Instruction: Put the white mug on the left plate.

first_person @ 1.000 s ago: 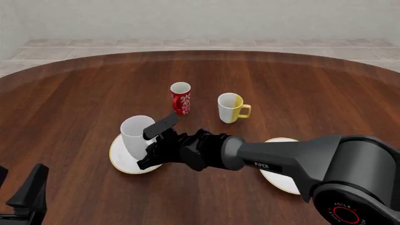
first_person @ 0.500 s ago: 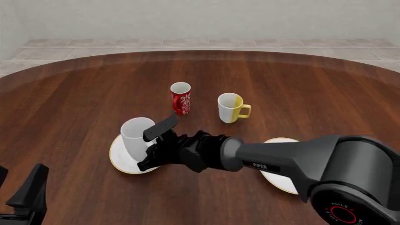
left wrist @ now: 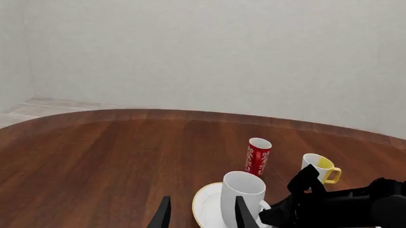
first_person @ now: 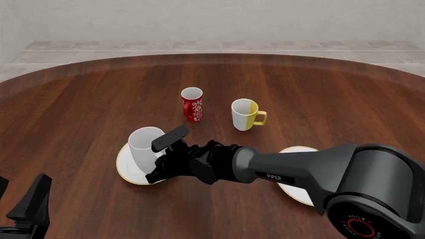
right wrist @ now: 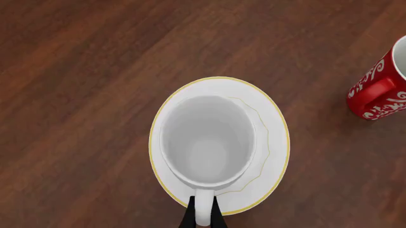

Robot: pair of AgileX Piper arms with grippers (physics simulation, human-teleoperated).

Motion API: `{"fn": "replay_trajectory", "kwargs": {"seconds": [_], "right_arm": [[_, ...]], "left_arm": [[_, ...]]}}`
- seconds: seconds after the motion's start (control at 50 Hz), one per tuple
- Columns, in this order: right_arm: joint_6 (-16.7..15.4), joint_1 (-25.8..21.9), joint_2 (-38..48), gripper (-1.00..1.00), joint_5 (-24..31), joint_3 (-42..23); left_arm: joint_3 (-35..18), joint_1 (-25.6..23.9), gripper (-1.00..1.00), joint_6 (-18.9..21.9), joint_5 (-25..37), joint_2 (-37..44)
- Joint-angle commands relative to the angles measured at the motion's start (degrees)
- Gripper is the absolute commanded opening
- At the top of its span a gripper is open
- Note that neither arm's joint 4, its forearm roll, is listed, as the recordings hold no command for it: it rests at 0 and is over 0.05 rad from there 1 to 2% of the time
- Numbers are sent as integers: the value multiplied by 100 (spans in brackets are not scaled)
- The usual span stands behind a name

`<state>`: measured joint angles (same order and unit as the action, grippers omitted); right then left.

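mug spot: the white mug (first_person: 145, 147) is standing upright on the left plate (first_person: 127, 169), toward the table's near-left edge. From the right wrist view it sits about centered, yellow rim showing all the way round (right wrist: 219, 149).

right gripper: the right gripper (right wrist: 202, 217) has its fingertips pinched on either side of the mug's handle, so it's got hold of the mug by the handle. Grip is narrow, nearly shut.

left gripper: the left gripper (left wrist: 201, 214) is parked at the near-left corner, fingers spread apart with nothing between them.

done so far: looks to me like the placing part is basically there, mug is on the left plate and not tilted.

left to do: let go of the handle and back the arm off without nudging the mug over, I'd guess.

bystanders: red patterned cup (first_person: 192, 104) and yellow-sided mug (first_person: 246, 115) sit mid-table, well apart from the plate. The other plate (first_person: 295, 191) is half hidden under the right arm.
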<state>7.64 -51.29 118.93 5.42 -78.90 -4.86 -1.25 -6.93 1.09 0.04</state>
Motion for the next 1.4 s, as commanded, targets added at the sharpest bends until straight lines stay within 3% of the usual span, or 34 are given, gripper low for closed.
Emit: {"fn": "replay_trajectory", "kwargs": {"seconds": [0.02, 0.94, 0.96, 1.4], "right_arm": [[33, -11, 3, -100, -5, -15], [15, -73, 124, -100, 39, -23], [15, -79, 133, 100, 39, -25], [15, -105, 150, 100, 64, -26]], "left_arm": [[0, -2, 100, -7, -1, 0], [54, -20, 100, 6, -27, -3], [57, -19, 100, 3, -29, -3], [66, -21, 100, 3, -16, -1]]}}
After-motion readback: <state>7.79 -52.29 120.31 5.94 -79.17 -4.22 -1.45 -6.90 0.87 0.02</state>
